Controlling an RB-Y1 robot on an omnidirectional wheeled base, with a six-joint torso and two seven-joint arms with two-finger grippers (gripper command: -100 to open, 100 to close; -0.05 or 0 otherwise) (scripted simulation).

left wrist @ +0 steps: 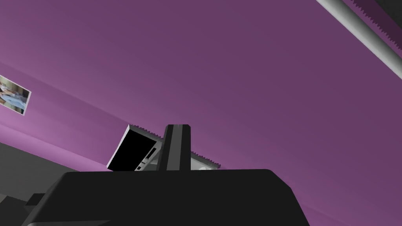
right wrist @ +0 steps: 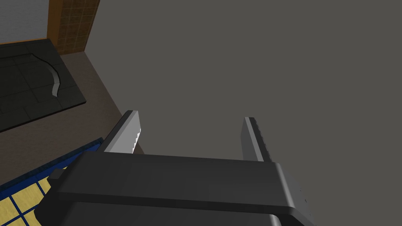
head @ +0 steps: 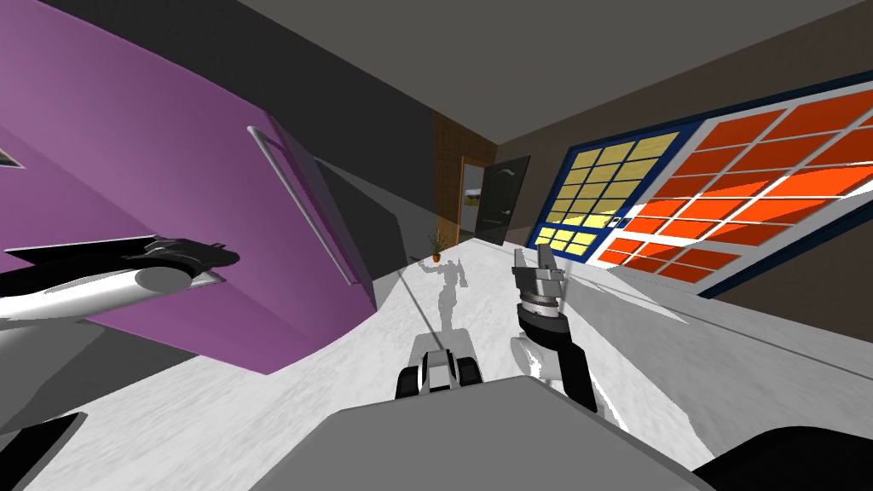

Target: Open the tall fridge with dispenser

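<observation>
Bright, sharp render; corners splay wide, and a grey shadow [head: 443,298] crosses the white floor [head: 256,409]

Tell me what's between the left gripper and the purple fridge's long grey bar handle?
Left wrist view: only bare purple door between left gripper and grey handle.

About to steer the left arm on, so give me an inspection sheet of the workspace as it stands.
Surface: white floor.
Job's things: purple fridge; grey handle untouched; dispenser just ahead of left gripper.
Clutter: photo on fridge; plant far down the floor.
Grippers: left gripper shut, facing the fridge front, off the handle; right gripper open, raised, holding nothing.
Cables: nothing seen.
Surroundings: dark door ahead; coloured window on my right.
</observation>
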